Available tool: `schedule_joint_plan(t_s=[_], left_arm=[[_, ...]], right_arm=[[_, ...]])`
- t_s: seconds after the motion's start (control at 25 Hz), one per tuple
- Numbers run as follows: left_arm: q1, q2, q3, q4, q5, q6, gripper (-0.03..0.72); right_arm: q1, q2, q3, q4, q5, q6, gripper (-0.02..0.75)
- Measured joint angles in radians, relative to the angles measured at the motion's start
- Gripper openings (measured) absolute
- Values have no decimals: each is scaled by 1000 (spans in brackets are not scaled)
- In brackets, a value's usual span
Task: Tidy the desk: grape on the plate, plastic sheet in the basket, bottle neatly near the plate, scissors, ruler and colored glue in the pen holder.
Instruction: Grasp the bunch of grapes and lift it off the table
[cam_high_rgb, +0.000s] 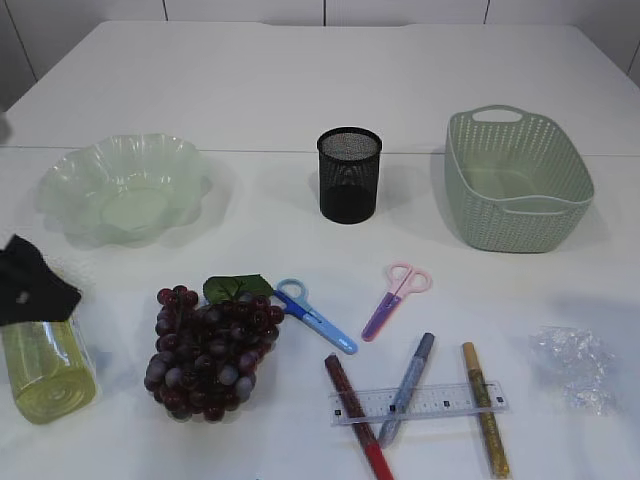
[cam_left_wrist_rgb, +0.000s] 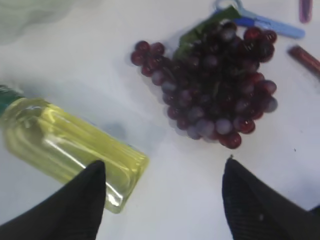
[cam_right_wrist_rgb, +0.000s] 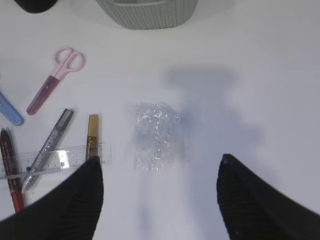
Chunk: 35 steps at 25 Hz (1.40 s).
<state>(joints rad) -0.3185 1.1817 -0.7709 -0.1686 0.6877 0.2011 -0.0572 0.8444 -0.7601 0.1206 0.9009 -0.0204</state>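
The grape bunch lies front left, and the yellow bottle lies on its side to its left. My left gripper hovers above the bottle, open and empty, with the bottle by its left finger and the grapes ahead. Blue scissors, pink scissors, the clear ruler and red, silver and gold glue sticks lie front centre. My right gripper is open above the crumpled plastic sheet, which also shows at the exterior view's right.
A pale green wavy plate stands back left, a black mesh pen holder at back centre and a green woven basket back right. The right arm does not show in the exterior view.
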Motion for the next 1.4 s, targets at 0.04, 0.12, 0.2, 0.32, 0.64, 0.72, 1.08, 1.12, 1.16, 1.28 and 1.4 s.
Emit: schedule_joint_plan(t_s=[0.04,0.12,0.2,0.32,0.64,0.72,1.08,1.12,1.16,1.28,1.4], left_arm=[[-13,44,-25,-17,34,42,531],[-30,122,-87,-54,97,127,531],[-41,197,-147,-96,159,191,531],[-43,307,-241,-148,228,267,531],[-85,483,-376,-222,283,332,557],[-132,512,-379,-213,277,340,593],[-237,604,-381,-132,175,344,627],[-237,615,-381,-129,168,344,627],[-237,628,-381,-129,160,344,627],[-237,659,-381,-125,139,341,627],[-237,694,-383,-123,124,337,627]], right_arm=[[0,10,-5,2,8,0,552],[0,31,-11,11,15,0,552],[0,50,-13,16,22,0,552],[0,67,-13,16,28,-5,552],[0,72,-13,18,29,-48,551],[0,72,-13,22,29,-49,552],[0,72,-13,29,29,-49,550],[0,72,-13,29,29,-51,550],[0,72,-13,32,29,-51,550],[0,72,-13,34,29,-51,550],[0,72,-13,36,30,-51,550]])
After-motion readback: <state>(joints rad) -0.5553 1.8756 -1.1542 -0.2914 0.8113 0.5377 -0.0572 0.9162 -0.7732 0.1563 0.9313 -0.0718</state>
